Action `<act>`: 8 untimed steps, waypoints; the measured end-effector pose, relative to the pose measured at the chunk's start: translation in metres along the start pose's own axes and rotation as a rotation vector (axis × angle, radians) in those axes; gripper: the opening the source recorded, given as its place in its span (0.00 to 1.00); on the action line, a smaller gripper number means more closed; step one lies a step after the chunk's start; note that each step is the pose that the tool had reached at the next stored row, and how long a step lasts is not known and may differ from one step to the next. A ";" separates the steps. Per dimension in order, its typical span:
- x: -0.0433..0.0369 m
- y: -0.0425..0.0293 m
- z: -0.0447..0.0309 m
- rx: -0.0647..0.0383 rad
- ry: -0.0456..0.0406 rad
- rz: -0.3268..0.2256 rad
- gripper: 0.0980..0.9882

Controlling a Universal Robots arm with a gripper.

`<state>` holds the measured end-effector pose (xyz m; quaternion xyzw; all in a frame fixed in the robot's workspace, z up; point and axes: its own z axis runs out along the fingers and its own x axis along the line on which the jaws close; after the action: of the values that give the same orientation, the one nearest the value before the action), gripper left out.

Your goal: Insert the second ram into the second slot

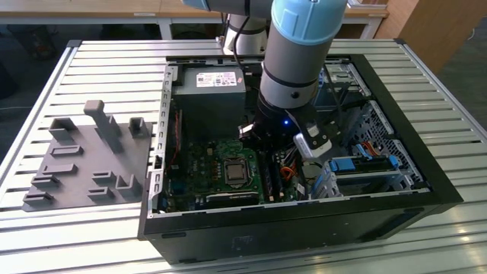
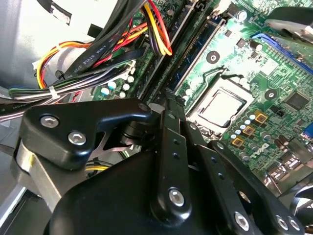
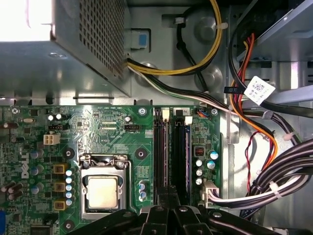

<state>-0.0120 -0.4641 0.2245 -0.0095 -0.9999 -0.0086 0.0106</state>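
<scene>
the open computer case [image 1: 396, 188] sits on the slatted tabletop. over its motherboard [image 3: 112, 132], the gripper [image 3: 168, 208] is pinched narrow above the ram slots [image 3: 173, 156], where the second ram [image 3: 186, 159] looks partly seated, though i cannot tell if it is fully latched.

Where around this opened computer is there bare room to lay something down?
The slatted table is bare behind the grey fixture plate and along its front edge. Inside the computer case it is crowded: cables, motherboard and the arm.
</scene>
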 end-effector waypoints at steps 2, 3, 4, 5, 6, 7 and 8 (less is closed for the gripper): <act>0.0000 0.0000 0.0012 0.000 0.0000 0.000 0.01; -0.0001 0.0000 0.0019 0.000 0.0000 0.000 0.01; -0.0001 0.0000 0.0026 0.000 0.0000 0.000 0.01; -0.0001 0.0000 0.0033 0.000 0.0001 0.000 0.01; -0.0001 -0.0001 0.0040 0.001 0.0003 0.000 0.01; -0.0001 -0.0001 0.0047 0.001 0.0003 0.000 0.01; -0.0001 -0.0001 0.0055 0.001 0.0003 0.000 0.01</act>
<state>-0.0120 -0.4641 0.2190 -0.0095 -0.9999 -0.0080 0.0108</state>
